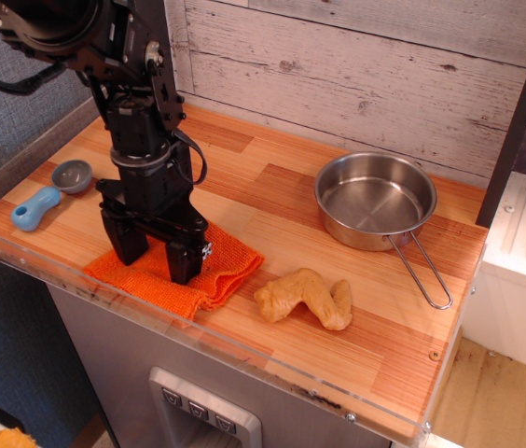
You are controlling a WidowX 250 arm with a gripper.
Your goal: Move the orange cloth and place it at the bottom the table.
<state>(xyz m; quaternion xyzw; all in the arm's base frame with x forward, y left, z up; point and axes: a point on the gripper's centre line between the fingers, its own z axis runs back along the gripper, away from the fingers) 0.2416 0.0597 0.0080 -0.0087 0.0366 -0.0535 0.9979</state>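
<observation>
- You are looking at a staged toy kitchen in a lab: wooden table [272, 233] with acrylic rim, plank wall [366, 65].
- A steel pan [375, 201] and blue scoop [48, 196] are lying there.

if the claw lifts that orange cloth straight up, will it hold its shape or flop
The orange cloth would probably flop: it is a soft folded knit, already rumpled where the claw presses on it. It looks light, so its layers may unfold and dangle. Its coarse weave probably grips rather than slips.
</observation>
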